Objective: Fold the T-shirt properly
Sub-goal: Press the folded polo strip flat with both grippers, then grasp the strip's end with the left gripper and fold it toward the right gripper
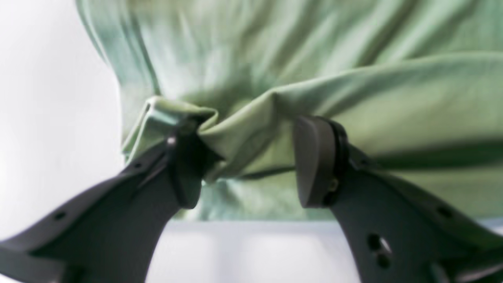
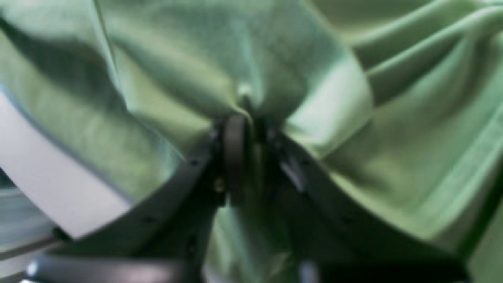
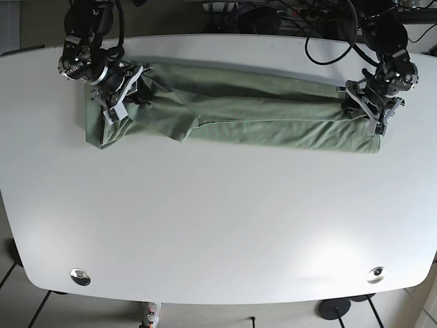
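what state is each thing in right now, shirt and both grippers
T-shirt: folded lengthwise into a long band across the far side of the table, still wrinkled, one end bunched
left gripper: open, one finger pad caught in a fold of shirt edge
right gripper: shut on the T-shirt, cloth pinched and gathered

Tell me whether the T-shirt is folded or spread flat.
Folded, partly: the T-shirt lies as a long, narrow, wrinkled band across the table, layers doubled over. The right gripper pinches one end; the left gripper is open at the other.
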Robot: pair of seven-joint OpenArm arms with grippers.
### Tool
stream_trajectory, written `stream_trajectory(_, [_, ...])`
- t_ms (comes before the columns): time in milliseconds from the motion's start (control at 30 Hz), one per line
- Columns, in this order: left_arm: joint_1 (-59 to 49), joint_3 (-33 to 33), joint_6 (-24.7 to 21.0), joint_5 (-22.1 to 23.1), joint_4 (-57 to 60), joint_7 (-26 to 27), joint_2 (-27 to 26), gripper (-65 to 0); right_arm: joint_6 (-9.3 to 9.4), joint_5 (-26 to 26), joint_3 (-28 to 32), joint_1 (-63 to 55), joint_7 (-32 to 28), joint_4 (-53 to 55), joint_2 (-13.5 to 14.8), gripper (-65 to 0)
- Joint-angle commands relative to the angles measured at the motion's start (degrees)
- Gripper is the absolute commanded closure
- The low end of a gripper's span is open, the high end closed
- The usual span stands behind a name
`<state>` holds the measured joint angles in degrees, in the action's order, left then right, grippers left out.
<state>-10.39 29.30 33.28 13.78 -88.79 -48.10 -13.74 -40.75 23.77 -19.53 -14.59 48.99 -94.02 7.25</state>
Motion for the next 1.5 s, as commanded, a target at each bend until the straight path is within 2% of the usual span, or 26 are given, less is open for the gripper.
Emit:
stream_trajectory(33, [0.8, 0.1, 0.1, -0.2, 2.0, -0.3, -0.6, -25.3, 0.75, -4.6, -0.1, 4.8, -0.4, 6.3, 1.6, -6.5])
stream_trajectory(167, [2.5, 0.1, 0.0, 0.0, 5.3, -0.3, -0.5, -25.1, 0.75, -8.6, -0.1, 12.9, -3.8, 14.7, 1.7, -7.0])
stream_trajectory(233, [3.6, 0.1, 0.0, 0.2, 5.8, -0.5, -0.5, -25.1, 0.75, -11.1, -0.1, 16.5, -3.8, 16.3, 1.6, -6.8])
stream_trajectory(300, [3.7, 0.2, 0.1, 0.9, 4.5, -0.7, 0.0, -25.1, 0.75, -11.2, -0.1, 17.7, -3.7, 16.3, 1.6, -6.8])
stream_trajectory(400, [3.4, 7.1, 0.1, 7.4, -2.2, -4.1, 0.7, -25.4, 0.75, -11.1, 0.0, 18.5, -3.5, 16.3, 1.6, -6.7])
stream_trajectory(467, [3.7, 13.1, 0.2, 14.5, -3.7, -7.9, 0.5, -26.4, 0.75, -11.1, 0.0, 18.6, -3.5, 16.3, 1.6, -6.7])
stream_trajectory(533, [4.5, 17.3, 0.2, 20.8, -2.8, -9.1, -0.4, -37.9, 0.75, -11.1, 0.0, 18.4, -3.5, 16.3, 1.6, -6.7])
stream_trajectory(600, [5.3, 19.9, 0.1, 23.4, -1.2, -9.2, -0.7, -48.1, 0.75, -11.1, 0.0, 18.4, -3.5, 16.3, 1.6, -6.7])
stream_trajectory(633, [5.3, 20.6, -0.1, 24.2, 0.2, -9.2, -0.8, -50.6, 0.75, -11.1, 0.0, 18.4, -3.5, 16.3, 1.5, -6.7])
stream_trajectory(800, [9.2, 20.7, -0.1, 24.9, 10.5, -9.2, -1.3, -50.7, 0.75, -11.1, 0.0, 18.4, -3.5, 16.3, 1.3, -6.5])
stream_trajectory(833, [10.3, 20.3, -0.1, 24.9, 14.1, -9.1, -2.7, -50.7, 0.75, -11.1, 0.0, 18.4, -3.5, 16.3, 1.3, -6.5])
stream_trajectory(1033, [10.9, 13.9, 0.1, 24.9, 19.0, -9.1, -3.0, -50.6, 0.75, -11.1, -0.2, 18.4, -3.5, 16.3, 1.3, -6.5])
stream_trajectory(1067, [10.9, 11.7, 0.1, 24.9, 18.9, -9.2, -3.0, -49.9, 0.75, -11.1, -0.2, 18.4, -3.5, 16.3, 1.3, -6.5])
stream_trajectory(1100, [10.8, 10.3, 0.1, 24.9, 18.7, -9.2, -3.0, -46.1, 0.75, -11.1, -0.2, 18.4, -3.5, 16.3, 1.3, -6.5])
stream_trajectory(1133, [10.8, 9.3, 0.1, 24.9, 18.7, -9.2, -3.0, -39.7, 0.75, -11.1, -0.2, 18.4, -3.5, 16.3, 1.3, -6.5])
stream_trajectory(1267, [10.8, 9.2, 0.1, 25.0, 18.5, -9.0, -3.1, -2.4, 0.75, -11.1, -0.5, 18.4, -3.5, 16.3, 1.3, -6.5])
stream_trajectory(1433, [8.2, 7.6, -0.2, 24.9, 3.4, -9.1, -2.7, -1.7, 0.75, -11.1, -0.6, 18.4, -3.5, 16.3, 1.3, -6.5])
stream_trajectory(1500, [7.9, 1.3, -0.2, 24.9, -1.4, -9.0, -2.9, -1.7, 0.75, -11.1, -0.6, 18.4, -3.5, 16.3, 1.3, -6.5])
